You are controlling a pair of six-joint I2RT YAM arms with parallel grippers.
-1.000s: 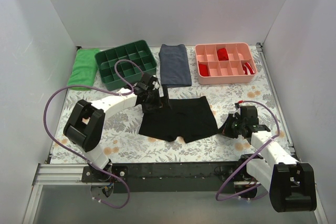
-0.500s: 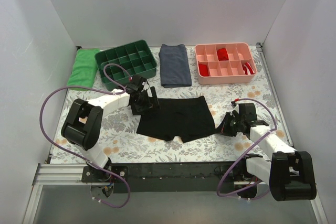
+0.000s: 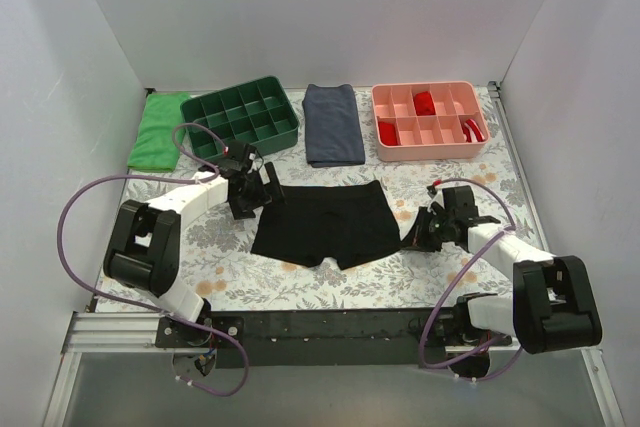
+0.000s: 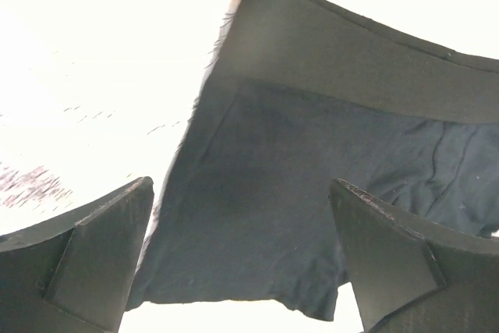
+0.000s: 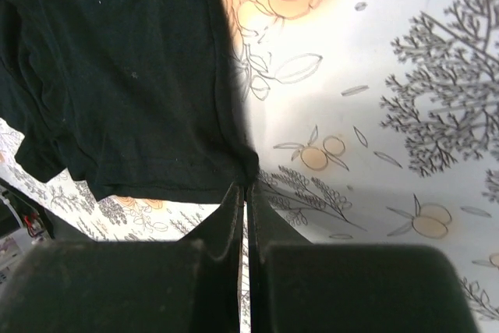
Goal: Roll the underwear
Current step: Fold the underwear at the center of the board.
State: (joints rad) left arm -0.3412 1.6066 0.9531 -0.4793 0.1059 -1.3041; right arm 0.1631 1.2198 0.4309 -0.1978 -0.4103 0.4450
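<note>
Right claw [image 5: 247, 185]: fingers together, pinched on underwear [image 3: 325, 225] corner, right side. Left claw [image 4: 240, 193]: jaws apart, over waistband end, nothing held. Underwear: flat, mid desk [image 3: 450, 172], btwn claws. Risk: thin pinch slips, fabric bunches, roll goes crooked.

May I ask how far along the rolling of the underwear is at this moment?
Done: the underwear lies spread flat on the table, with no roll started. In hand: the right gripper is shut on its side edge, and the left gripper hangs open over the opposite side. Left: the whole rolling.
</note>
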